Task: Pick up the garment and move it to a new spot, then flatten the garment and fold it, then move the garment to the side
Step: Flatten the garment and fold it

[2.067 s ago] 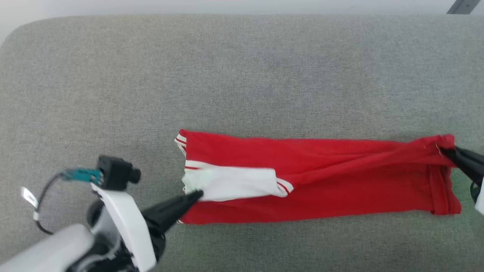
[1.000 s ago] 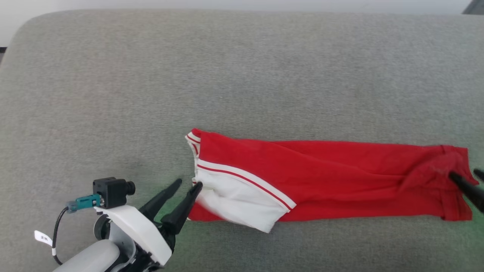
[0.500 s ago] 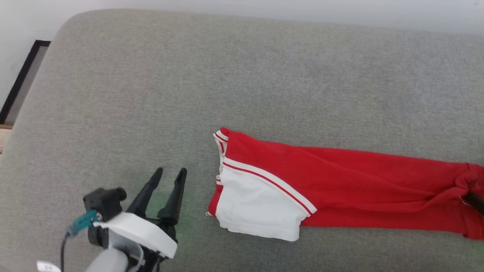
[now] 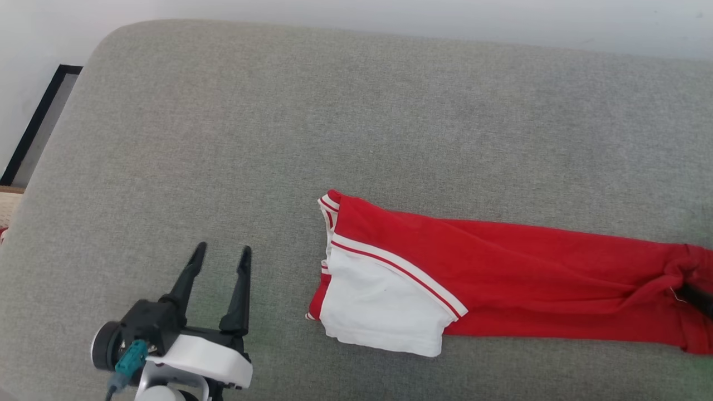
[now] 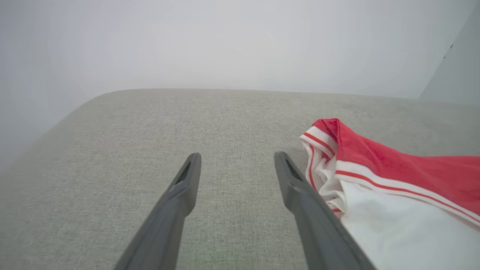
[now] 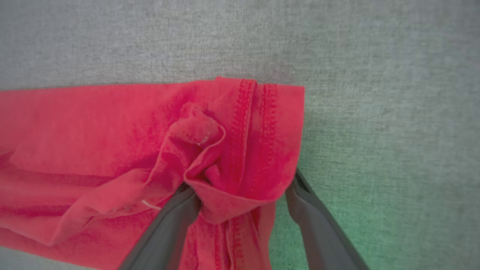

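Garment (image 4: 501, 262) lay half-folded, left gripper (image 4: 223, 248) open at its nine o'clock, right gripper (image 6: 243, 185) open astride its three o'clock end; a crosswise fold likely needed both ends gripped.

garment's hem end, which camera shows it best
Right wrist view: the stitched hem is close up, bunched over the open right gripper. Head view crops it at the frame edge; left wrist view shows the garment's striped end.

Bare cushion at the left and back, cloth across the right front.
The grey cushion (image 4: 356, 111) lies open ahead of the left gripper (image 4: 223, 248) as far as the wall (image 4: 356, 22). The garment (image 4: 501, 267) lies just beside it, its stitched end bunched between the spread fingers of the right gripper (image 6: 243, 185).
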{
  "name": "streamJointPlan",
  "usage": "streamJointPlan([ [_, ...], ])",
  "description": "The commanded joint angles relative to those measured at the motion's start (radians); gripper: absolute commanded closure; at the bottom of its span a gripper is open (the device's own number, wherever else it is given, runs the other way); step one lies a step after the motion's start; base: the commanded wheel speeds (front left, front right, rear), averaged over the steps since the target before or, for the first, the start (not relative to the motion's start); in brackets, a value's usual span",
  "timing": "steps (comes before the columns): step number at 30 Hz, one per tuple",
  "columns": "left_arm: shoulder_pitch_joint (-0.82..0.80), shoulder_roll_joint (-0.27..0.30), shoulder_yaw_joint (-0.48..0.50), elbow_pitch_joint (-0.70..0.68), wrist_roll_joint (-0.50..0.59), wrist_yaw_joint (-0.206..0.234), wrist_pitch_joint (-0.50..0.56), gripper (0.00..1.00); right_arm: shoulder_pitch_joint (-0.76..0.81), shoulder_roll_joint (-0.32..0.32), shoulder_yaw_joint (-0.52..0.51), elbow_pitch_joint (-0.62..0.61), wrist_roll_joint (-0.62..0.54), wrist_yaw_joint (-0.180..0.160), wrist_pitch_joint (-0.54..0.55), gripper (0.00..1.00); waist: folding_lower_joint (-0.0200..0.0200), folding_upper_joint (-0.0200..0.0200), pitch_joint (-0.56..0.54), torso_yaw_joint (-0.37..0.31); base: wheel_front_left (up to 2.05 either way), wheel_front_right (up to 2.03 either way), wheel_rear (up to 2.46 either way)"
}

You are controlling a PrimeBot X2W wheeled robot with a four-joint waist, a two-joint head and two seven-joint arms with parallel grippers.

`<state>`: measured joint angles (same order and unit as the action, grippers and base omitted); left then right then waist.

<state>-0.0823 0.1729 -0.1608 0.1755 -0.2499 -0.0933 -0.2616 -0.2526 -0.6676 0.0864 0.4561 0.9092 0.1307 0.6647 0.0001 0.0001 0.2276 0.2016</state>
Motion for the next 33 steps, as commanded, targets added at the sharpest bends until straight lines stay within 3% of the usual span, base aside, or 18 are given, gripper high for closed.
streamJointPlan([
  [1,0.019,-0.024,0.037,-0.022,0.038,-0.007,-0.004,0.0,0.016,0.049,0.047,0.02,-0.007,0.0,0.03,0.26,-0.0001,-0.0001,0.0,-0.003,0.0,0.0,0.0],
  [3,0.031,-0.042,0.06,-0.032,0.072,-0.012,-0.004,0.0,0.01,0.054,0.06,0.024,-0.008,0.0,0.037,0.87,-0.0001,-0.0001,-0.002,-0.005,0.0,0.0,0.0],
  [4,0.032,-0.051,0.076,-0.04,0.088,-0.015,-0.004,0.0,0.007,0.055,0.062,0.026,-0.008,0.0,0.036,1.0,-0.0001,-0.0001,-0.002,-0.006,0.0,0.0,0.0],
  [9,0.05,-0.077,0.11,-0.046,0.127,-0.029,-0.004,0.0,-0.009,0.04,0.055,0.038,-0.007,0.0,0.019,1.0,-0.0001,-0.0001,-0.008,-0.012,0.0,0.0,0.0],
  [22,0.059,-0.082,0.11,-0.077,0.176,-0.038,-0.004,0.0,-0.041,-0.032,-0.038,0.058,0.016,-0.002,-0.054,1.0,-0.0001,-0.0001,-0.013,-0.063,0.0,0.0,0.0],
  [33,0.018,-0.058,0.102,-0.082,0.134,-0.039,-0.003,0.0,-0.045,-0.187,-0.194,0.176,-0.001,-0.001,-0.133,1.0,-0.0001,-0.0001,0.018,-0.134,0.0,0.0,0.0],
])
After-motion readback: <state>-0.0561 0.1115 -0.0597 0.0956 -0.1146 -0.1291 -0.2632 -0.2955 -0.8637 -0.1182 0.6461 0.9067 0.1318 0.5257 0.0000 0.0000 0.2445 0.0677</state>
